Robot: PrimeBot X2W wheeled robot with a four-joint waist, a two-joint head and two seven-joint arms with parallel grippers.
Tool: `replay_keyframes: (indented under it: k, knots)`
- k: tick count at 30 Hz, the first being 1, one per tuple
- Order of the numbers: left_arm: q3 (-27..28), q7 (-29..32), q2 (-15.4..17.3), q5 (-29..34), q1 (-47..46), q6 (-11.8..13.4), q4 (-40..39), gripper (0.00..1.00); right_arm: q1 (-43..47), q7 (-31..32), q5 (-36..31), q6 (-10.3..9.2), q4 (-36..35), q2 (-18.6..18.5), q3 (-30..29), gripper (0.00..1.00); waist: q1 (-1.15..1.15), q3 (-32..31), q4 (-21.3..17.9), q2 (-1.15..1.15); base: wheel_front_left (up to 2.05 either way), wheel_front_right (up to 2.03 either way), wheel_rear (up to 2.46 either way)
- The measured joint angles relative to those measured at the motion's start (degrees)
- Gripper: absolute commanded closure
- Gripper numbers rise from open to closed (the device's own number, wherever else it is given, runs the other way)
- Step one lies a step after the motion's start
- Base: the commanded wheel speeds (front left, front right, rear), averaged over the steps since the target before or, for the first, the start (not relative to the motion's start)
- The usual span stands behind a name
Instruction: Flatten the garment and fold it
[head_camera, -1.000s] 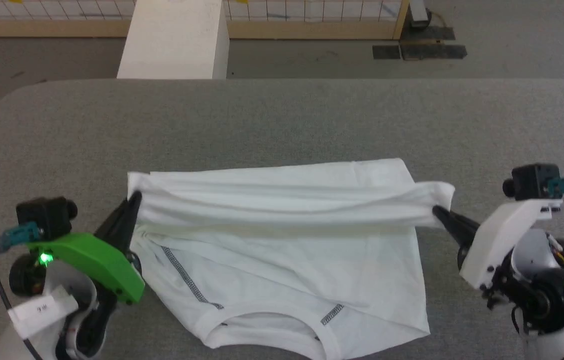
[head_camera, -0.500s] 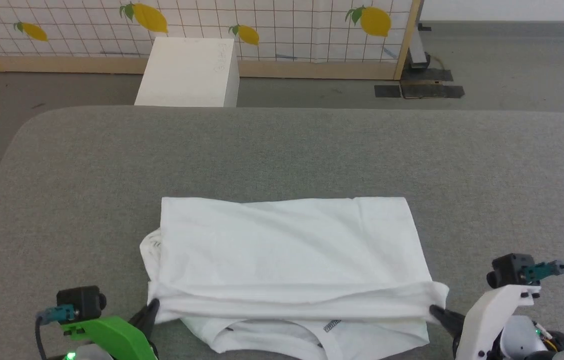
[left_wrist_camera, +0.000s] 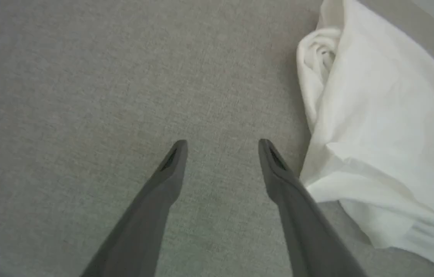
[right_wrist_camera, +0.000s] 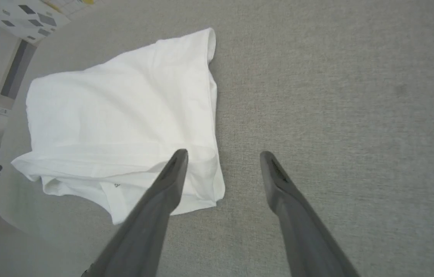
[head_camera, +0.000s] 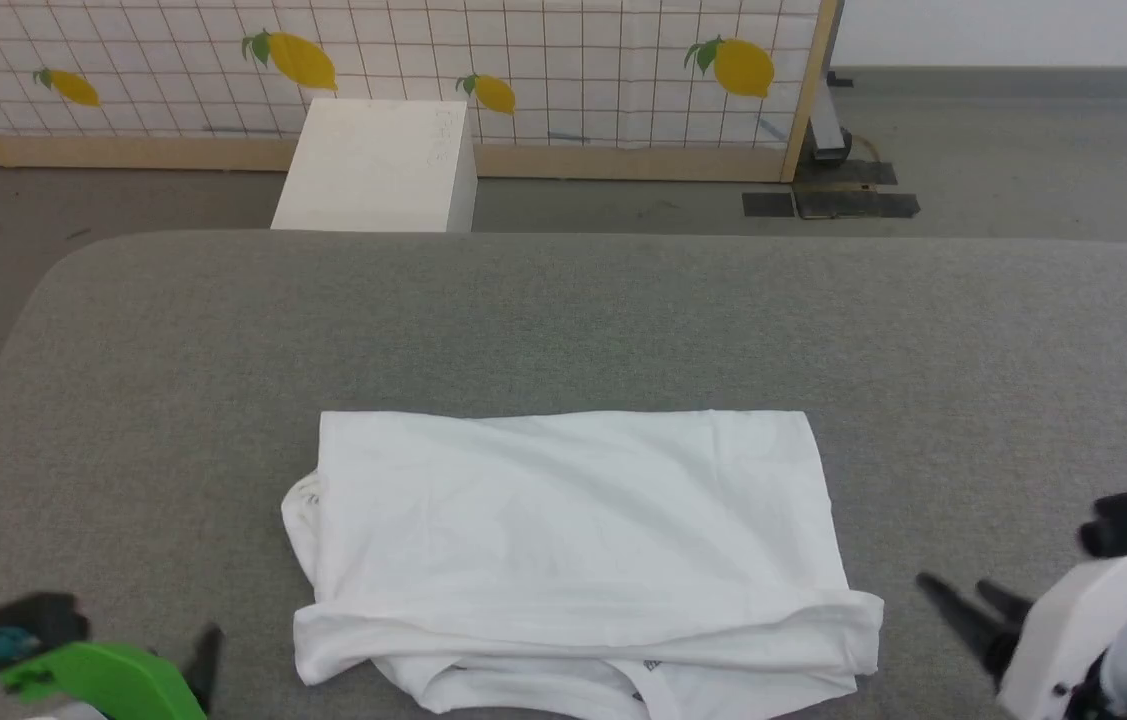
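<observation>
Left gripper [left_wrist_camera: 222, 148] hangs wide open and empty just beside the white shirt [head_camera: 573, 540], which lies folded over on the grey table [head_camera: 563, 320] near the front edge. Right gripper [right_wrist_camera: 222, 157]: also spread, holding nothing. Worry: bunched fabric pokes out its left side, so grabbing only the thin top layer could drag the fold apart.

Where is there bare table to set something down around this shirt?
Widest free patch: the table between the garment and the far rim. Also bare left and right of it. Crowded: its near corners, beside the left gripper and right gripper.
</observation>
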Motion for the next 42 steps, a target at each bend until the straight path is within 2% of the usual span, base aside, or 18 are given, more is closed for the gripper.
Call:
replay_keyframes:
  k: [3, 6, 10, 12, 17, 19, 20, 26, 31, 32, 33, 34, 41, 42]
  knots:
    - [4.39, -5.77, 0.74, 0.47, -0.09, 0.93, -4.5, 0.0, -2.65, -0.22, 0.58, 0.0, -1.32, 0.41, -3.23, 0.0, 0.0, -0.25, 0.1, 0.0, 0.0, 0.0, 0.0]
    - [7.03, -14.33, 0.93, 3.58, -0.97, 0.26, -7.3, 0.0, -6.45, 0.87, 0.18, 0.0, 0.18, 0.7, -3.38, 0.0, 0.0, -0.21, 0.12, 0.0, 0.0, 0.0, 0.0]
    - [7.75, -26.87, -0.01, 8.72, -4.59, -2.22, -8.4, 0.0, -10.73, 4.16, -1.96, 0.0, 6.22, 0.41, -0.22, 0.0, 0.0, 0.62, 0.26, 0.0, 0.0, 0.0, 0.0]
    - [7.71, -30.45, -1.14, 11.69, -6.28, -2.99, -8.27, 0.0, -12.36, 5.87, -2.85, 0.0, 9.59, -0.47, 2.24, 0.0, 0.0, 1.36, 0.41, 0.0, 0.0, 0.0, 0.0]
    - [9.71, -31.78, -5.42, 18.81, -9.36, -5.28, -9.42, 0.0, -15.89, 6.61, -3.87, 0.0, 16.86, -1.8, 4.95, 0.0, 0.0, 3.67, 1.06, 0.0, 0.0, 0.0, 0.0]
    - [11.16, -31.96, -7.44, 22.02, -10.09, -7.17, -10.72, 0.0, -16.77, 5.82, -4.04, 0.0, 18.86, -1.8, 6.09, 0.0, 0.0, 4.83, 1.44, 0.0, 0.0, 0.0, 0.0]
    - [12.87, -31.99, -10.35, 24.93, -10.15, -9.56, -10.77, 0.0, -17.89, 4.5, -4.03, 0.0, 21.8, -1.68, 8.09, 0.0, 0.0, 6.53, 1.94, 0.0, 0.0, 0.0, 0.0]
    - [14.92, -31.99, -14.39, 28.04, -10.26, -13.99, -9.01, 0.0, -21.18, 1.43, -2.53, 0.0, 24.94, -1.44, 12.38, 0.0, 0.01, 9.3, 2.87, 0.0, 0.0, 0.0, 0.0]
    - [16.52, -31.99, -16.86, 29.56, -10.71, -16.51, -7.73, 0.0, -23.35, -0.44, -1.6, 0.0, 26.94, -1.54, 15.04, 0.0, 0.01, 10.3, 3.75, 0.0, 0.0, 0.0, 0.0]
    - [16.93, -31.99, -17.29, 29.64, -10.81, -16.88, -7.4, 0.0, -23.68, -0.43, -1.55, 0.0, 27.44, -1.72, 15.36, 0.42, 0.0, 10.37, 3.89, 0.0, 0.0, 0.0, 0.0]
    - [17.28, -31.99, -17.71, 30.05, -10.82, -17.35, -7.03, 0.0, -24.09, -0.42, -1.35, 0.0, 27.88, -2.05, 15.5, 0.68, 0.01, 10.33, 4.0, 0.0, 0.0, 0.0, 0.0]
    - [17.51, -31.99, -18.02, 30.39, -10.82, -17.69, -6.79, 0.0, -24.32, -0.43, -1.16, 0.0, 28.28, -2.23, 15.37, 1.0, 0.01, 10.21, 4.02, 0.0, 0.0, 0.0, 0.0]
    - [18.75, -31.99, -19.85, 32.22, -10.79, -19.24, -6.11, 0.0, -24.29, 0.18, -0.25, 0.05, 29.26, -5.6, 11.47, 1.0, 0.01, 8.74, 3.98, 0.0, 0.0, 0.0, 0.0]
    - [19.16, -31.99, -20.09, 32.65, -10.76, -19.54, -6.04, 0.0, -24.25, 0.67, -1.48, 0.04, 29.06, -8.16, 8.01, 1.0, 0.01, 8.31, 3.89, 0.0, 0.0, 0.0, 0.0]
